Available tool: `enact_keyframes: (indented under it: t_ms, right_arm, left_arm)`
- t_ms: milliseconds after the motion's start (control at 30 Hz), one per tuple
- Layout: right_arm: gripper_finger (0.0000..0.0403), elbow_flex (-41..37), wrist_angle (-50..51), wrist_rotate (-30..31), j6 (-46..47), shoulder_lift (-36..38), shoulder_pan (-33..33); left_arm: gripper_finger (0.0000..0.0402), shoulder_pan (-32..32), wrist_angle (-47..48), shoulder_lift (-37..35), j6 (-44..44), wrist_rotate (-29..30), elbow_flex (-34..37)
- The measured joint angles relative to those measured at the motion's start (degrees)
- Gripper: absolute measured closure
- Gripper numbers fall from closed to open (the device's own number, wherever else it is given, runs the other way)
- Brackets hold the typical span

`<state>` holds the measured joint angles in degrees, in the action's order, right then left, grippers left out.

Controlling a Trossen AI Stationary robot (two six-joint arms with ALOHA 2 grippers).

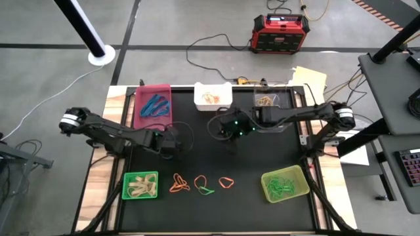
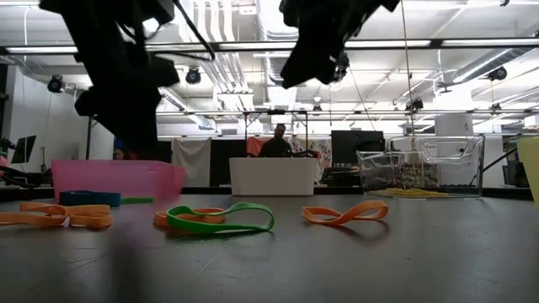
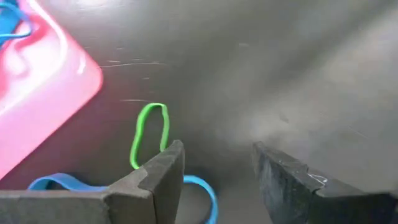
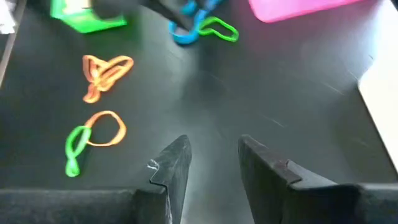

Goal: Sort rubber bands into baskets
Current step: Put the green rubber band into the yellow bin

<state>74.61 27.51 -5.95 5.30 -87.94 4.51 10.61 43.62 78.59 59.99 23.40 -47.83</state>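
Thin, floppy, featherlight rubber bands (image 1: 200, 184) lie flat near the desk's (image 1: 249, 164) front edge, best pinched at a raised loop; left gripper (image 1: 172, 145) and right gripper (image 1: 231, 134) hover mid-desk, jaws apart and empty.

blue band (image 3: 199, 193) cut off (behind left finger (image 3: 155, 180)).

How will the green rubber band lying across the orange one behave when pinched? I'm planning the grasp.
The green rubber band looks thin and floppy, so it will probably sag and stretch when lifted. It overlaps an orange band, which may drag along. It lies nearly flat on the black mat, so fingertips would likely have to scrape the surface; being so slight, it is probably very light.
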Motion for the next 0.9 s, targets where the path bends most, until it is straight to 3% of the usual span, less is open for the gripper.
enact_keyframes:
  t_ms: [400, 900]
  right_arm:
    - [0.0275, -0.04, -0.21, 2.97, 1.09, 0.18, -2.27]
    - [0.0275, -0.07, -0.51, 3.1, 1.18, -0.24, -2.42]
  left_arm:
    - [0.0249, -3.6, 4.49, 9.19, 1.0, -3.76, 0.0]
    - [0.0291, -7.86, 3.6, 15.17, -1.01, -3.17, 0.0]
